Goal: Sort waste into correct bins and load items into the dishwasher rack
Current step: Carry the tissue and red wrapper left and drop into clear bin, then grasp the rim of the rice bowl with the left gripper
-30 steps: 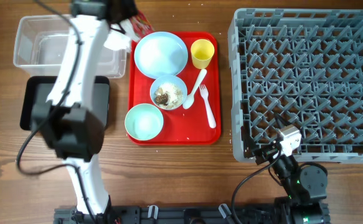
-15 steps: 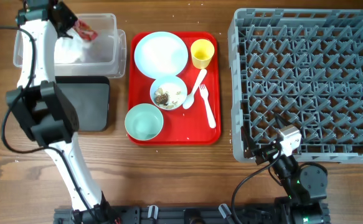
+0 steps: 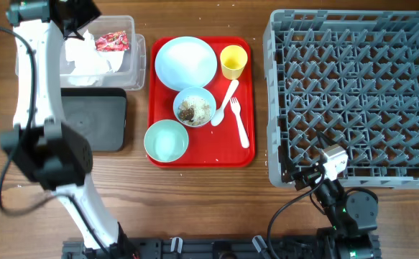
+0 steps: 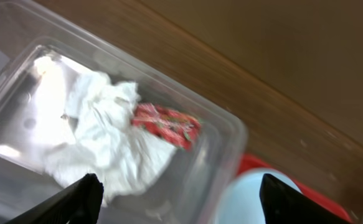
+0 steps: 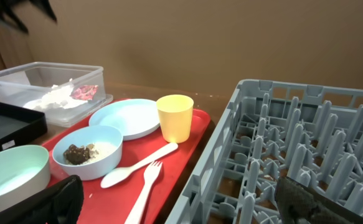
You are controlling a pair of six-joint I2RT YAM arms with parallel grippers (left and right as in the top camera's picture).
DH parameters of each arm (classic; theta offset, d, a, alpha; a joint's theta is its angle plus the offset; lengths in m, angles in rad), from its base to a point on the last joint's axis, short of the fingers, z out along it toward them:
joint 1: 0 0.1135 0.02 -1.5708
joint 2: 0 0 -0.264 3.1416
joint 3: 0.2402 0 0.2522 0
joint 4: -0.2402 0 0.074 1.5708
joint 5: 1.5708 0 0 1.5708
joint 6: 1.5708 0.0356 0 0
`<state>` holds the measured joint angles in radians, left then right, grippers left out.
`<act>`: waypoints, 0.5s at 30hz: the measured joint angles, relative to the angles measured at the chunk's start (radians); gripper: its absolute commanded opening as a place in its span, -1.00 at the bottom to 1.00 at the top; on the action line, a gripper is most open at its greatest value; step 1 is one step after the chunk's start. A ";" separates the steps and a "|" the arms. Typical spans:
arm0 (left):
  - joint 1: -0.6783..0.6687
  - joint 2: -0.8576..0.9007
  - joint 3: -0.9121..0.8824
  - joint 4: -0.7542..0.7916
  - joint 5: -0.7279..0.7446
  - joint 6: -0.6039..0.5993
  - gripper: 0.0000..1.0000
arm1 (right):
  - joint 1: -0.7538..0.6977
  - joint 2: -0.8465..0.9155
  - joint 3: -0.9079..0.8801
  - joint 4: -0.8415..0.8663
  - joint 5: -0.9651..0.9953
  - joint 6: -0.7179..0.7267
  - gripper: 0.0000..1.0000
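Note:
My left gripper [image 3: 77, 16] hangs open above the far end of the clear tub [image 3: 136, 63], nothing between its fingers [image 4: 84, 196]. The crumpled white napkin [image 4: 100, 143] and the red wrapper [image 4: 166, 124] lie loose inside the tub. On the red tray [image 3: 198, 157] sit the pale blue plate [image 3: 185, 61], yellow cup [image 3: 233, 61], a small bowl [image 3: 195, 108] with brown and white food scraps [image 5: 78, 152], the green bowl [image 3: 166, 140], a white spoon [image 3: 227, 101] and fork [image 3: 240, 124]. My right gripper [image 5: 190, 202] stands open at the near left corner of the grey rack [image 3: 353, 93].
The black tray-bin [image 3: 87, 119] lies in front of the tub, left of the red tray. My left arm's white links [image 3: 47, 144] run up the table's left side over that bin. The rack fills the right half of the table.
My left gripper swung left from the tray's far corner to over the tub and opened. The wrapper and napkin it carried now lie in the tub. The right arm has not moved.

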<state>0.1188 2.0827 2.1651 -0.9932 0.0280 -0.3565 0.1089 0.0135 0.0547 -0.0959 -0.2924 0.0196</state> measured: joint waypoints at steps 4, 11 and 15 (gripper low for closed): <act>-0.166 -0.135 0.014 -0.225 0.004 0.004 0.71 | 0.000 0.000 0.000 0.000 0.000 0.000 1.00; -0.496 -0.079 -0.117 -0.295 0.013 -0.012 0.58 | 0.000 0.000 0.000 0.000 0.000 0.000 0.99; -0.613 -0.072 -0.289 -0.085 0.016 -0.051 0.52 | 0.000 0.000 0.000 0.000 0.000 0.000 0.99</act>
<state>-0.4946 2.0106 1.8763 -1.0782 0.0437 -0.4076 0.1085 0.0135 0.0547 -0.0959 -0.2924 0.0196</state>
